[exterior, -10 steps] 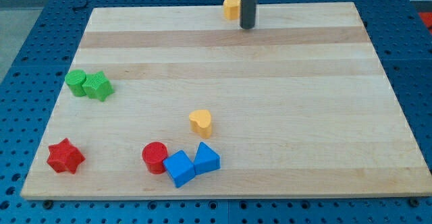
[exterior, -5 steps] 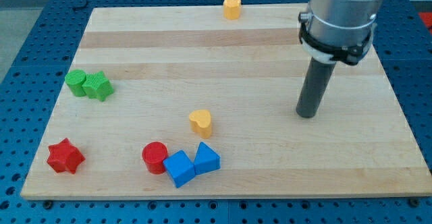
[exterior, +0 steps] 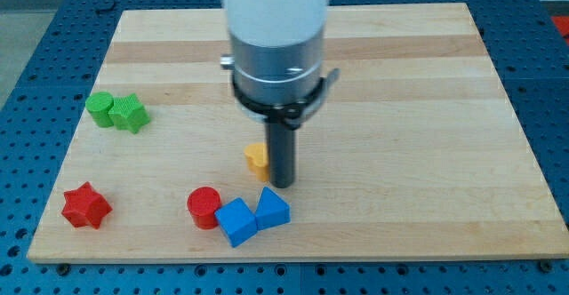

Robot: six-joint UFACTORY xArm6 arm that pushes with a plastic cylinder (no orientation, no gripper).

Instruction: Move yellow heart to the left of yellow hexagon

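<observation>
Camera view had my tip [exterior: 282, 185] planted on the table [exterior: 418, 153], pressed up against the right side of the yellow heart [exterior: 256, 155]. The rod covered the heart's right half, so only its left part showed, and I could not tell for sure whether they were touching or just beside each other. The heart sat a little below the middle of the table. The yellow hexagon was hidden behind my arm's big white and grey body at the view's top, so I could not place it.

No claw on this rig, only the straight dark rod, so there was nothing for me to report as apart or together.

No containers anywhere; everything lay loose on the bare wood.

Counting what I could see: one yellow block, the heart. Two green ones at the view's left, a green cylinder [exterior: 100, 108] and a green star [exterior: 129, 114], touching side by side. Two red ones near the view's bottom, a red star [exterior: 86, 206] off on its own at the left and a red cylinder [exterior: 204, 207]. Two blue ones, a blue cube [exterior: 236, 221] touching the red cylinder's right side and a blue triangle [exterior: 272, 209] just beside the cube, directly below my tip.
</observation>
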